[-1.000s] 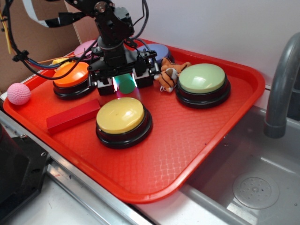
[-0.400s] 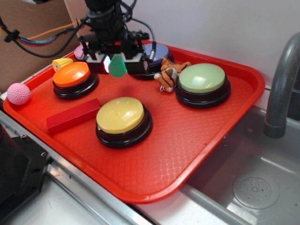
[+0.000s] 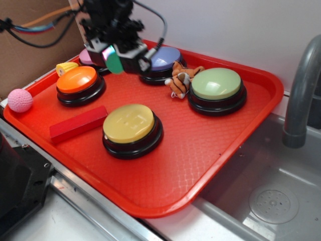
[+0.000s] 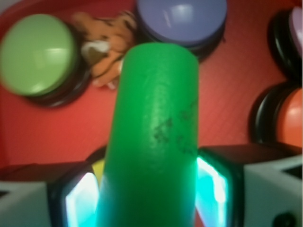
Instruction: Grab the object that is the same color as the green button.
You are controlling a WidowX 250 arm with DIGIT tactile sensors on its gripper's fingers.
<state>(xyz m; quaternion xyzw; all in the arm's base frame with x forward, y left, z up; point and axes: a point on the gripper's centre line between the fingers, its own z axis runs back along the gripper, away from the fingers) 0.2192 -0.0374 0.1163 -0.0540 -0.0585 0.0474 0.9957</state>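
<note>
I'm gripping the green cylinder (image 4: 154,137) in my tool (image 3: 114,58), holding it clear above the red tray (image 3: 200,150), near the purple button (image 3: 163,57).

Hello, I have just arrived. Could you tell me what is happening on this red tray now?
The robot's hand is shut on the green cylinder and holds it in the air above the back left part of the red tray, near the purple button. The wrist view shows the cylinder clamped between the two pads. The green button of matching color sits at the right of the tray, beside a small toy tiger. So the grab looks done.
</note>
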